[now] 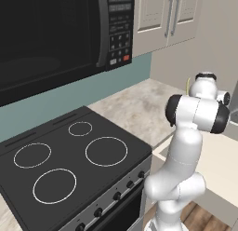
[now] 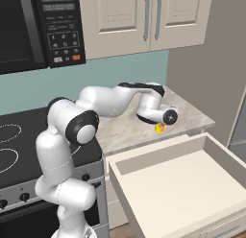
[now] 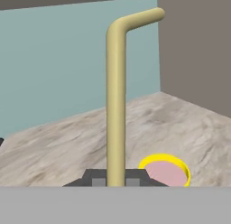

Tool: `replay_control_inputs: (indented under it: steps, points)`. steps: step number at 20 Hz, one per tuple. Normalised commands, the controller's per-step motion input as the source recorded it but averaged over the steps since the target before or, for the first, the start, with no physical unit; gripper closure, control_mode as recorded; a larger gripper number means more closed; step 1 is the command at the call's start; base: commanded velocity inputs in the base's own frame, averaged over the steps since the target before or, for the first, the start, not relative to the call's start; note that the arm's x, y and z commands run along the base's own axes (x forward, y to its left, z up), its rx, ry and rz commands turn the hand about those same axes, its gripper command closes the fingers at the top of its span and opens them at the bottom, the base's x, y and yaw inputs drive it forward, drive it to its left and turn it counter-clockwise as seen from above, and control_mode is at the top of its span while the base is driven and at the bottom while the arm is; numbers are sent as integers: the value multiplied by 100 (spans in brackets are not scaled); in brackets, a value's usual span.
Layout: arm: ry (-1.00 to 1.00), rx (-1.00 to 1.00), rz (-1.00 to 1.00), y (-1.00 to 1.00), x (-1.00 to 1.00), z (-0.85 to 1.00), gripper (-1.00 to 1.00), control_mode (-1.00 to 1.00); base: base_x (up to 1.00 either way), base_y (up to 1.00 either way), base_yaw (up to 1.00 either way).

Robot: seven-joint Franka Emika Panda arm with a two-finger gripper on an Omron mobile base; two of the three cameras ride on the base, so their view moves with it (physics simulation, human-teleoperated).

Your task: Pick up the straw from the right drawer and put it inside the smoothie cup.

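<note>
The gripper (image 3: 115, 181) is closed tight on the straw (image 3: 115, 105), pinching its lower end between the two dark fingertips so that the pale yellow stem rises straight along the hand and bends over at its far tip. In the hand view the smoothie cup (image 3: 165, 170) sits just to the right of the fingers, its bright yellow rim ringing a pink filling, on the marbled counter (image 3: 58, 151) near the corner where the teal wall meets the grey side wall. From the right base camera the cup (image 2: 159, 127) peeks out under the wrist, on the counter behind the open right drawer (image 2: 182, 184), whose pale cream interior looks bare. The step in hand appears to be carrying the straw over the cup's mouth, and it seems well advanced. To do it well, the hand should probably shift until the straw's free end is centred over the pink opening, and tilt so the stem points down into the cup and not across the rim; a slow descent matters, since the tumbler is small and light-looking and a nudge on the rim could tip it. Release should come only once the stem is well inside. The microwave (image 2: 29, 26) keypad shows rows of buttons, but its markings are too small to read, and no brand or label is legible elsewhere.
</note>
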Motion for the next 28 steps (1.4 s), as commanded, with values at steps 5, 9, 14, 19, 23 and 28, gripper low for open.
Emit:
replay_control_inputs:
  steps: [5, 9, 14, 19, 23, 28]
  points:
    - [-1, 0, 0, -1, 20, -1, 100, -100, 0, 0, 0]
    - [0, 0, 0, -6, 18, 0, 100, -100, 0, 0, 0]
    - [0, 0, 0, -3, 14, -1, 100, -100, 0, 0, 0]
    - [-1, -1, 0, -5, 2, -8, 100, -100, 0, 0, 0]
    - [0, -3, 0, -8, 0, -20, 100, -100, 0, 0, 0]
    - [-2, -1, 0, -4, 1, -8, 100, -100, 0, 0, 0]
